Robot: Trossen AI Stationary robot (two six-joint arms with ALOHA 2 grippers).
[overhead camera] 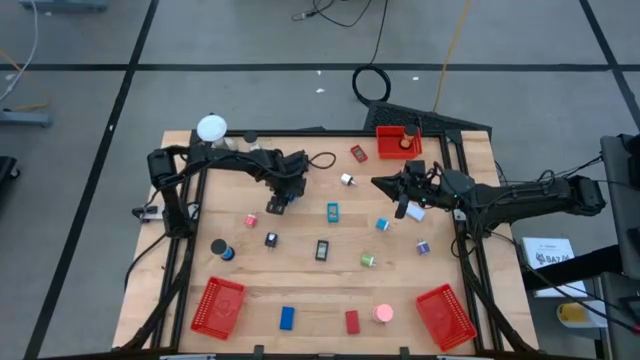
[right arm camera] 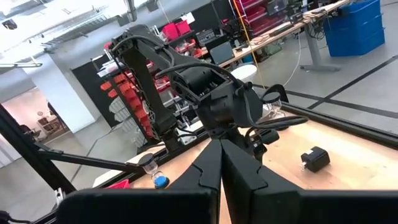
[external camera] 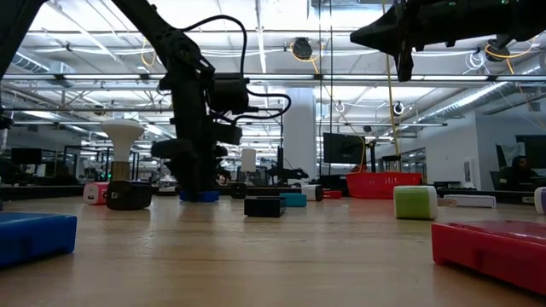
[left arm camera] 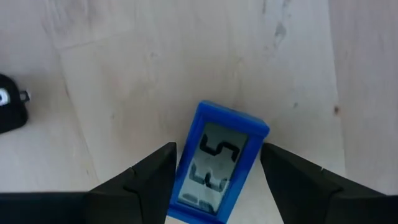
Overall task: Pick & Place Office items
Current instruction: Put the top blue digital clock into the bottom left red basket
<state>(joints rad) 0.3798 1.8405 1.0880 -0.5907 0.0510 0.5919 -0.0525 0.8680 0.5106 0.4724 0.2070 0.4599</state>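
Observation:
Small office items lie scattered over the wooden table [overhead camera: 300,280]. My left gripper [left arm camera: 217,150] points down, open, over a blue block with a dark digit window [left arm camera: 216,163], which lies flat on the wood; one finger stands on each side of it with a gap. In the high view this gripper [overhead camera: 277,205] is left of the table's middle. My right gripper [overhead camera: 400,196] hangs high above the table's right half, shut, with nothing between its fingers [right arm camera: 219,149].
Red mesh baskets stand at the near left [overhead camera: 218,305], near right [overhead camera: 445,317] and far right [overhead camera: 399,141]. A white ball on a stand [overhead camera: 211,128] is at the far left. A black plug adapter, a teal block [overhead camera: 332,211] and a pink piece [overhead camera: 251,220] lie close by.

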